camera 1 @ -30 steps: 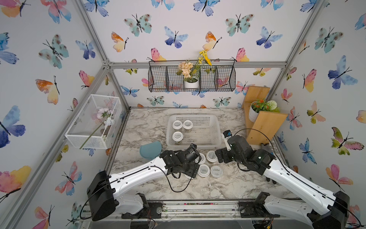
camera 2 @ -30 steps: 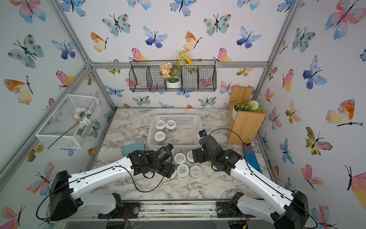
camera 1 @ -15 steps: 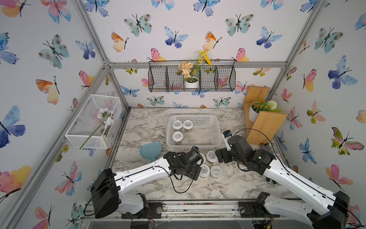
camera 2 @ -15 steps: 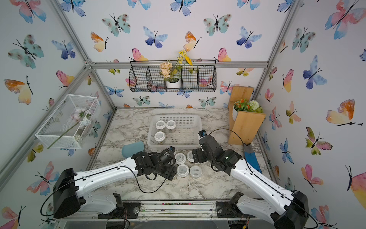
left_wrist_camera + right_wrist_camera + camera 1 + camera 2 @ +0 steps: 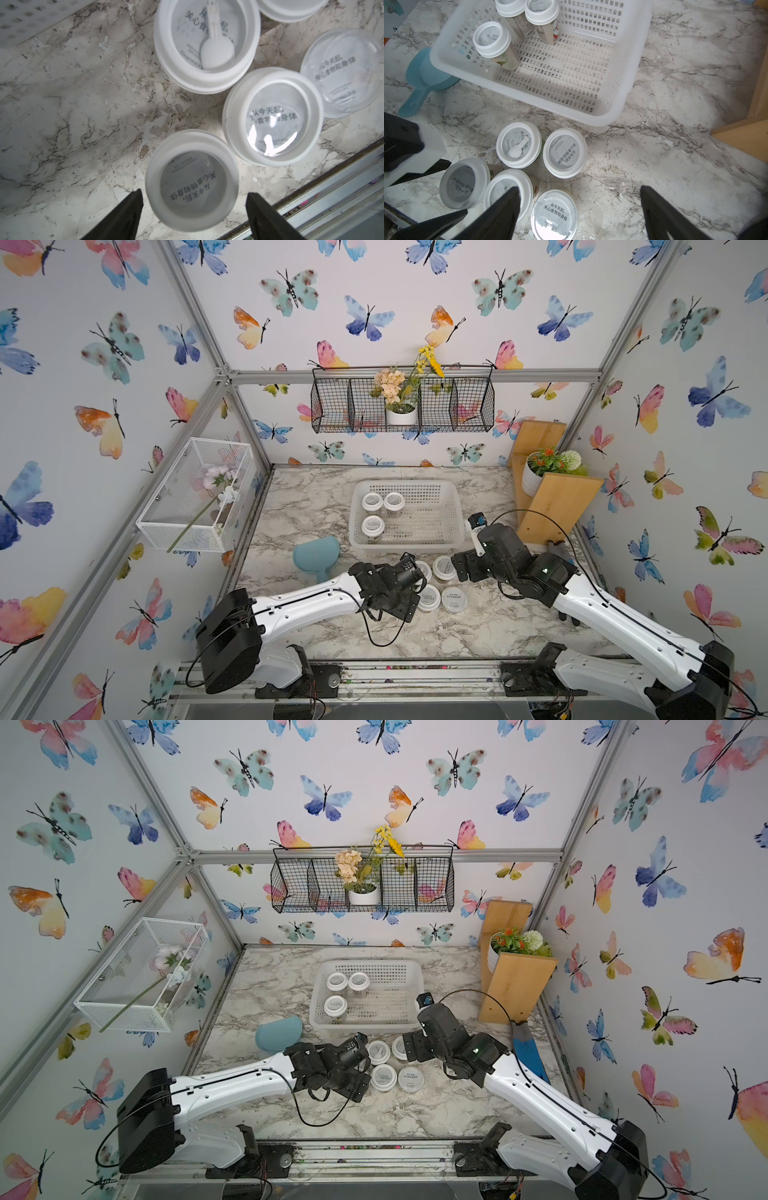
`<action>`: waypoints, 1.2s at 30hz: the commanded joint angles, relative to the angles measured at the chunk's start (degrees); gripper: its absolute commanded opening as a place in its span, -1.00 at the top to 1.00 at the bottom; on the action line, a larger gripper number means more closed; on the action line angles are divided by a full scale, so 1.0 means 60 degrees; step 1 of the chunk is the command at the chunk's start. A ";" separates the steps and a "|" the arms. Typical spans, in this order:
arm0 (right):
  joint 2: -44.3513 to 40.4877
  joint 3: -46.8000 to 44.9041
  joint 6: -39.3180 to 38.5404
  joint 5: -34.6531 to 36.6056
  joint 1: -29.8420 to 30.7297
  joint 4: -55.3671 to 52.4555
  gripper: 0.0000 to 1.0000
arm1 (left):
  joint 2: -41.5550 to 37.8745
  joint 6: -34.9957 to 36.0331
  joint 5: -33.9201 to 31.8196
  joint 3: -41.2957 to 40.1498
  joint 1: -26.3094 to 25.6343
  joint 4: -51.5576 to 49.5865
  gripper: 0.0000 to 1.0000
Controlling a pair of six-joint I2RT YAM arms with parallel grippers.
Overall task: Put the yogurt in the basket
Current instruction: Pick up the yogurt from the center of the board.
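While five of eight yogurt cups [image 5: 565, 152] are being left on the marble table [image 5: 675, 104], the task is being judged under half done. Nearest: one of them is being straddled by the left gripper [image 5: 195, 193], jaws apart; a pinch cannot be told. Beside it, the right gripper [image 5: 579, 188] is being held spread and empty above the cluster. Farthest: three yogurt cups are being kept upright in the white plastic basket [image 5: 639, 62], just beyond.

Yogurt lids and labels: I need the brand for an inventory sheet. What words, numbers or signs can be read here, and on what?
"从今天起, 关心食物和身体": flat grey lid; the white-rimmed lids carry the same print.
"Oarmilk": lid holding the white spoon.
Not readable: the lids' fine print, and the side labels and barcode on the cups in the basket, all too small.
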 commanded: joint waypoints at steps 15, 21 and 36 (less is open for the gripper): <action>-0.0070 -0.0021 0.0056 0.0034 0.0042 -0.0075 -0.86 | 0.0295 0.0313 -0.0048 -0.0030 0.0201 0.0323 -0.55; -0.0017 -0.0028 0.0056 0.0009 0.0042 -0.0082 -0.86 | 0.0181 0.0278 -0.0057 -0.0096 0.0200 0.0299 -0.47; 0.0015 -0.0028 0.0044 0.0005 0.0042 -0.0077 -0.85 | -0.0237 0.0269 -0.0312 0.0344 0.0193 -0.0476 -0.38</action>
